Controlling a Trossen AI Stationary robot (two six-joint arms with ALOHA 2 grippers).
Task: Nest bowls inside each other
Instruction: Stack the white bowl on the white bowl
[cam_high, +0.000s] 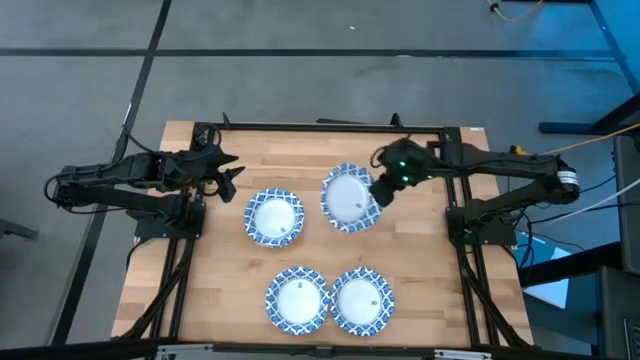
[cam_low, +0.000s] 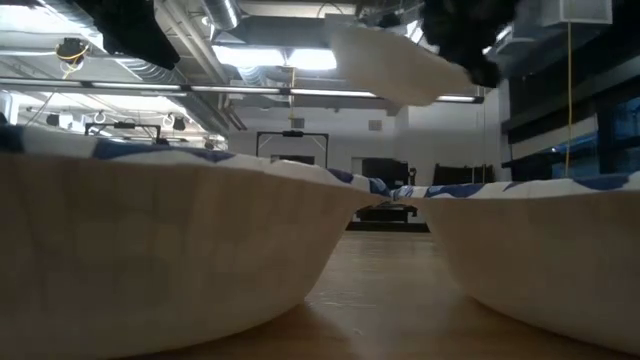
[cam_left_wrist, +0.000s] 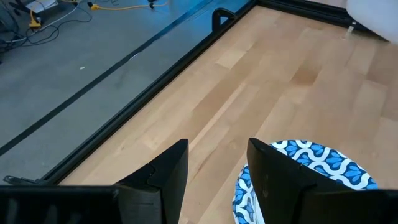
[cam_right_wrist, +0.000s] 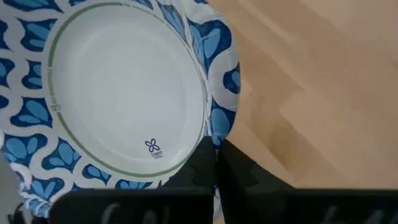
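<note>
**Right gripper lifts one bowl by its rim; three bowls lie on the table**

The right gripper (cam_high: 381, 190) has its fingers pinched shut on the blue-patterned rim of a bowl (cam_high: 349, 198), toward the table's far right of centre. In the right wrist view the two dark fingers (cam_right_wrist: 208, 163) meet on the rim of this held bowl (cam_right_wrist: 124, 93), whose white inside with a thin green ring and a small flower mark faces the camera. In the low view the same bowl (cam_low: 395, 65) hangs tilted in the air, clear of the table, with the dark gripper at its upper right edge.

Three more bowls rest on the wooden table (cam_high: 200, 280). One, the left bowl (cam_high: 274, 217), sits just left of the held one, near the middle of the table. Two sit side by side at the near edge: the near-left bowl (cam_high: 298, 299) and the near-right bowl (cam_high: 362, 299), close together, perhaps touching at the rims. In the low view these two fill the foreground, one (cam_low: 150, 250) on the left and one (cam_low: 540, 240) on the right, with a strip of table between them.

The left gripper (cam_high: 228, 172) waits over the far left part of the table, holding nothing, its fingers (cam_left_wrist: 165, 180) spread apart. In the left wrist view the patterned rim of the left bowl (cam_left_wrist: 323, 165) shows just past one finger, on the table below
</note>
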